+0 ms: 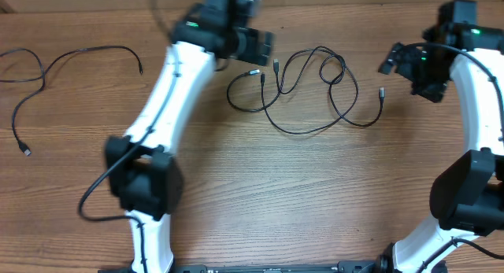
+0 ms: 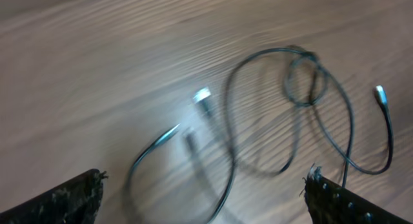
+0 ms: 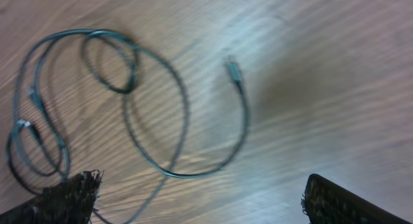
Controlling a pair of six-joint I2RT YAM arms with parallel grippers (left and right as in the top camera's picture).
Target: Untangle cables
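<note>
Overhead, the tangled cables (image 1: 340, 68) lie upper centre of the frame between left gripper (image 1: 256, 43) and right gripper (image 1: 398, 59), both spread wide, empty.

White arm links (image 1: 169, 92), black joint housings (image 1: 146, 182), green indicator lights (image 1: 191, 23), thick black wires (image 1: 106, 180); rough-edged black finger pads (image 2: 64, 201).

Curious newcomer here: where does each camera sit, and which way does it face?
Overhead: above the table, facing down at the tangled cables; left arm, right arm show.
Left wrist: on the left arm, facing down at the cables; open left claw shows.
Right wrist: same on right arm; open right claw shows.
Shared: the tangle.
</note>
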